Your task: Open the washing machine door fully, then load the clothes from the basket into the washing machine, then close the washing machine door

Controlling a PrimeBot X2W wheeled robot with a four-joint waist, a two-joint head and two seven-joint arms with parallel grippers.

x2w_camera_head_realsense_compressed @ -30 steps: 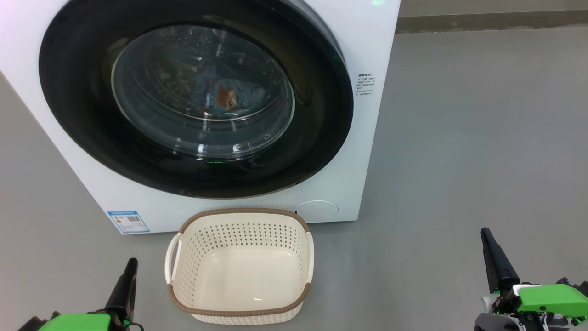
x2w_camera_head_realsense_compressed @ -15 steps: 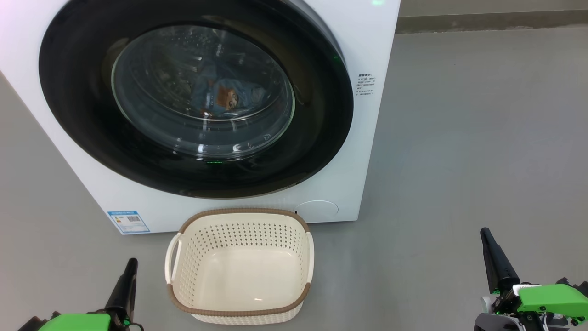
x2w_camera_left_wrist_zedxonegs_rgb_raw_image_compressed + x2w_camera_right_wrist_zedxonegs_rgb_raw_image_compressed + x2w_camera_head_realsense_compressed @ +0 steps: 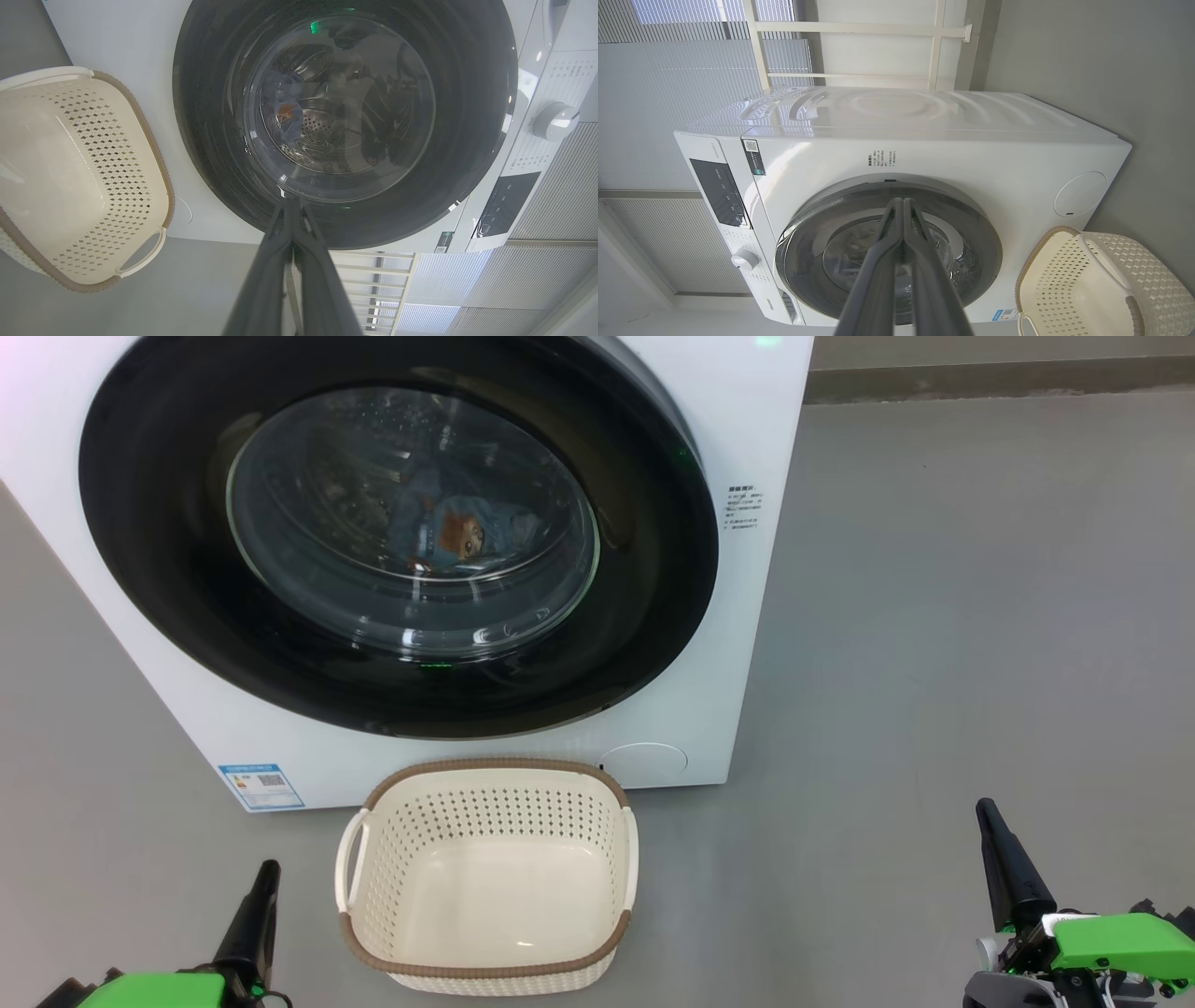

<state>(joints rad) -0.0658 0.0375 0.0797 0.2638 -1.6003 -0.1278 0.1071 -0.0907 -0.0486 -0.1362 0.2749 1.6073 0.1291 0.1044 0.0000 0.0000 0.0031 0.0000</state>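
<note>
Nearest you: left gripper (image 3: 261, 889) and right gripper (image 3: 995, 840) sit low at the 2 bottom corners of the head view. Both are pinched closed with nothing between the fingers. Both wrist views agree: the tips meet with no gap. Neither gripper touches anything, and both are well apart from the machine.

Next out: the basket (image 3: 485, 971) stands upright on the floor (image 3: 934, 635), between the 2 grippers and just in front of the washing machine (image 3: 756, 448). It's empty, bare bottom showing.

Beyond that: the washing machine door (image 3: 653, 616) lies flush against the machine's front, and I see no gap from the right wrist view. Through the glass window (image 3: 373, 597) you can see the clothes (image 3: 457, 534), blue fabric with an orange patch, lying in the drum (image 3: 322, 135).

My read: all 3 steps look done. Door closed, load inside, basket cleared. I can't tell from here whether the latch actually caught.

If you want a next move, it's a check, not a grab. Press closed fingertips gently on the door's black surround, clear of the glass. Otherwise park the arms.
</note>
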